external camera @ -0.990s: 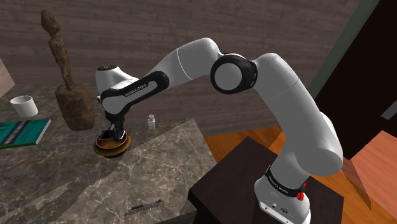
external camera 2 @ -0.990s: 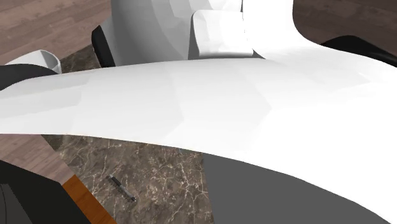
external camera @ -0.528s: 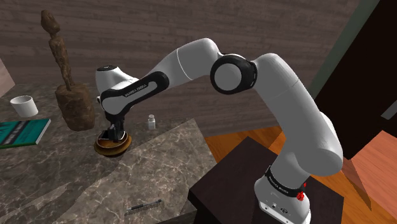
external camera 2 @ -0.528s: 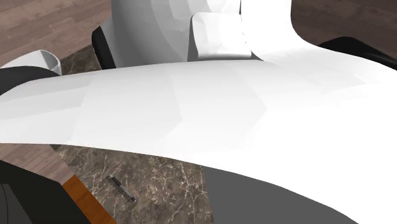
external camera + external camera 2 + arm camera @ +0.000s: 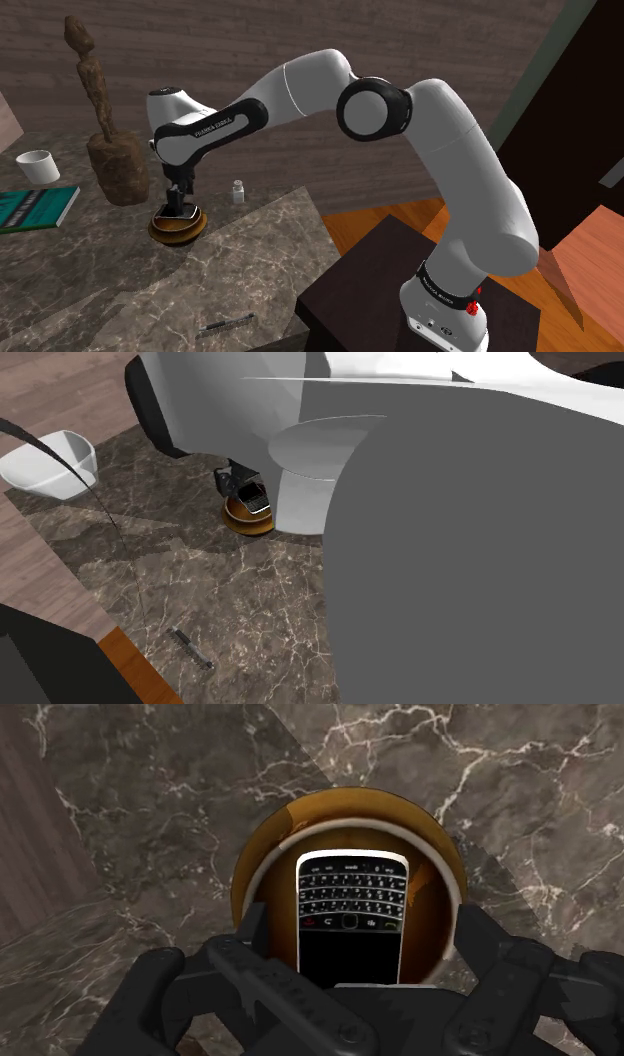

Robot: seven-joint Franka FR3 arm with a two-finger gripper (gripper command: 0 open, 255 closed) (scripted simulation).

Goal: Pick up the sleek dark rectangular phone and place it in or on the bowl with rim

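So the phone (image 5: 352, 919) is lying in the brown bowl (image 5: 248, 869), keypad up, on the marble counter (image 5: 150, 804). The gripper (image 5: 365, 929) hangs just above, fingers spread wide either side, not touching it.

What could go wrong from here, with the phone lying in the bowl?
1. The phone seems to lean tilted inside the bowl, so it might slide or tip.
2. The open fingers flank the phone close to the rim; a sideways move rather than a straight lift could knock the bowl.
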